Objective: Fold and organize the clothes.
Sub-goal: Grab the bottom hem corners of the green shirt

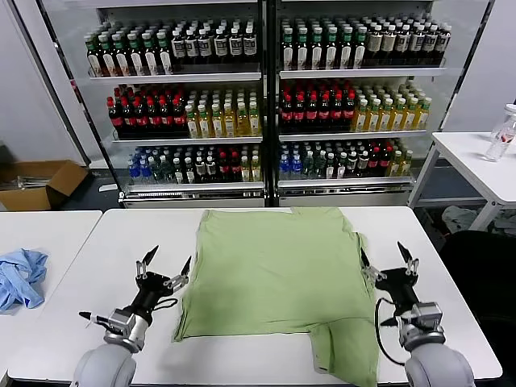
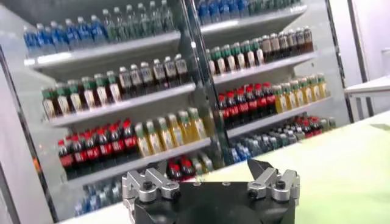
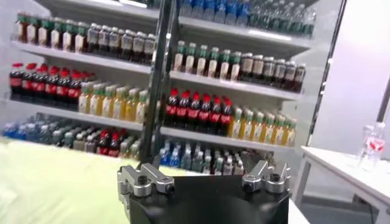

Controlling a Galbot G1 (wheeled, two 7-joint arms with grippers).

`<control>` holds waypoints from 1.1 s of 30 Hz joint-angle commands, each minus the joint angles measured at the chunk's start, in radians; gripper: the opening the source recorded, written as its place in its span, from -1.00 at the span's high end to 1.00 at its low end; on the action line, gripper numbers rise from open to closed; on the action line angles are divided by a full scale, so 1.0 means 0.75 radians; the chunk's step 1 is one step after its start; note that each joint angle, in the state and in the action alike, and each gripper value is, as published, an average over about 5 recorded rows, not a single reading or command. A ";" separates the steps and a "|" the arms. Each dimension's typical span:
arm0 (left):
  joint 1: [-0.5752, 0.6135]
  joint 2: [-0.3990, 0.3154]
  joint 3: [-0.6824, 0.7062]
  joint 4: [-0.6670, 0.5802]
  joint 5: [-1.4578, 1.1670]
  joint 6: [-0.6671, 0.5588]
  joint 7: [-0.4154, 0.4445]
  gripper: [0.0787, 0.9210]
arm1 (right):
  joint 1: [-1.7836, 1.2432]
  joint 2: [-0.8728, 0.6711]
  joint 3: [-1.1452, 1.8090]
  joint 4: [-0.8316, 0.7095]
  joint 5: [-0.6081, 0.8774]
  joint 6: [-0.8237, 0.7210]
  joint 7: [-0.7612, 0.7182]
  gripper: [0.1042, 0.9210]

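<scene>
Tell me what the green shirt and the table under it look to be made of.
Shirt: soft matte knit, probably cotton; it lies limp with gentle wrinkles and no sheen. Table: smooth white hard top, perhaps laminate or painted board; flat, even, faintly glossy. Exact material cannot be told.

Shirt (image 1: 278, 270) plain light green, no pattern visible on the upward side. Table (image 1: 105, 266) white. Crumpled cloth (image 1: 20, 278) light blue. Left gripper (image 1: 166, 268) and right gripper (image 1: 387, 260) black with silver-grey fingers. Fridge bottles (image 1: 314, 109) in red, yellow, green, dark and blue rows. Cardboard box (image 1: 36, 184) brown.
</scene>
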 commanded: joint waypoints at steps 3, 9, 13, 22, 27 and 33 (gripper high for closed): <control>0.211 0.072 -0.004 -0.214 -0.169 0.255 -0.055 -0.77 | -0.331 -0.014 0.015 0.125 0.012 -0.014 0.043 -0.76; 0.301 0.112 0.024 -0.216 -0.163 0.329 -0.113 -0.77 | -0.358 0.012 0.039 0.087 0.019 -0.006 0.050 -0.76; 0.290 0.105 0.047 -0.160 -0.143 0.363 -0.160 -0.77 | -0.359 0.023 0.010 0.046 0.016 0.021 0.040 -0.76; 0.264 0.089 0.048 -0.134 -0.137 0.469 -0.210 -0.77 | -0.350 0.034 -0.017 -0.014 0.013 0.042 0.056 -0.76; 0.276 0.072 0.050 -0.156 -0.154 0.481 -0.211 -0.77 | -0.356 0.037 -0.034 -0.011 0.022 0.041 0.053 -0.76; 0.273 0.059 0.048 -0.166 -0.163 0.480 -0.215 -0.77 | -0.349 0.040 -0.073 -0.030 0.033 0.012 0.064 -0.76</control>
